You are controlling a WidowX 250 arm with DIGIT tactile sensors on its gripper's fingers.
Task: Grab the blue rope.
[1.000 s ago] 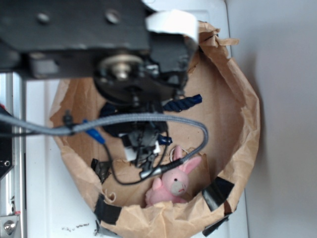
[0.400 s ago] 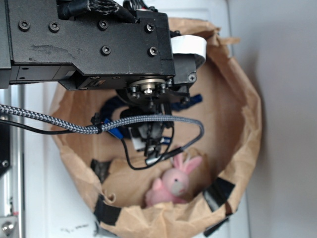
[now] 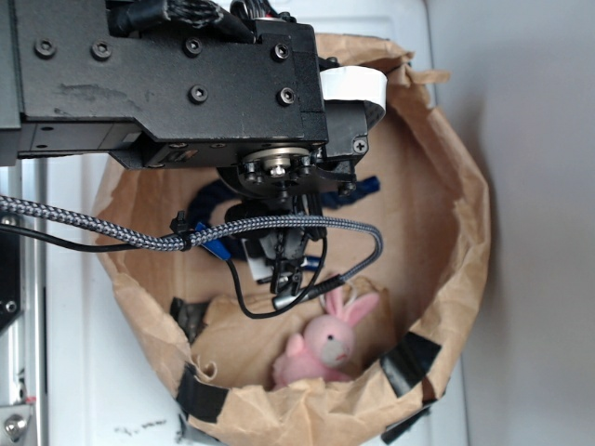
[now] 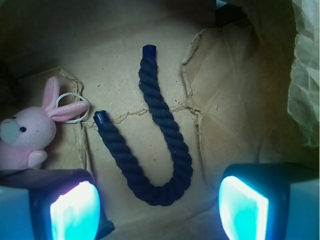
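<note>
The blue rope (image 4: 172, 135) lies in a U shape on the brown paper floor, with both glossy ends pointing away from me. In the wrist view its bend sits just ahead of and between the fingers of my gripper (image 4: 159, 210). The gripper is open and hovers above the rope with nothing held. From the exterior view the arm hides most of the rope; only bits of the blue rope (image 3: 365, 185) peek out to the left and right of the gripper (image 3: 284, 265).
A crumpled brown paper bag (image 3: 465, 232) patched with black tape (image 3: 409, 360) walls in the area. A pink bunny toy (image 3: 325, 344) (image 4: 27, 135) lies near the rope's left end beside a white ring (image 4: 72, 107). A grey braided cable (image 3: 279, 223) loops across the gripper.
Since a second ago the arm has shifted a little over the bag and still covers most of the rope. Over the last half second it has barely moved.
</note>
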